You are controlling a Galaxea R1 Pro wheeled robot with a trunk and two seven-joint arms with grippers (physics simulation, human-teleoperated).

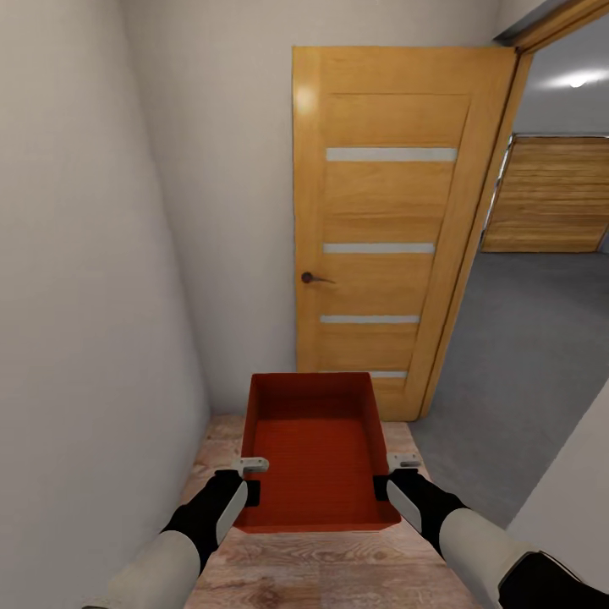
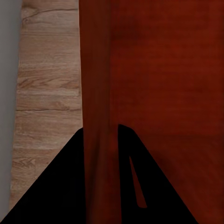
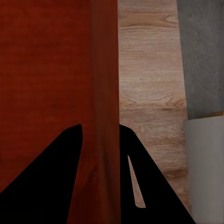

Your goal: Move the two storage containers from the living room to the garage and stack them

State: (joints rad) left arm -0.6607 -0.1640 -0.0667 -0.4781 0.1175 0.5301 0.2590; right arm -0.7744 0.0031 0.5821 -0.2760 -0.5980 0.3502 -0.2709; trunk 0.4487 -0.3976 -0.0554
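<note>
One red-orange open-top storage container (image 1: 313, 448) hangs in front of me above the light wood plank flooring, held level between both arms. My left gripper (image 1: 250, 491) is shut on its left wall (image 2: 98, 93), and my right gripper (image 1: 382, 487) is shut on its right wall (image 3: 103, 93). In each wrist view the black fingers (image 2: 60, 186) (image 3: 51, 177) straddle the thin red wall. The container is empty inside. Through the doorway at the right lies the garage's dark grey floor (image 1: 524, 355).
A pale wall (image 1: 93, 296) runs close along my left. An orange wooden door (image 1: 389, 228) stands swung open straight ahead, its frame (image 1: 474, 245) to its right. A wooden garage door (image 1: 550, 194) shows beyond. A white wall corner (image 1: 575, 499) juts at lower right.
</note>
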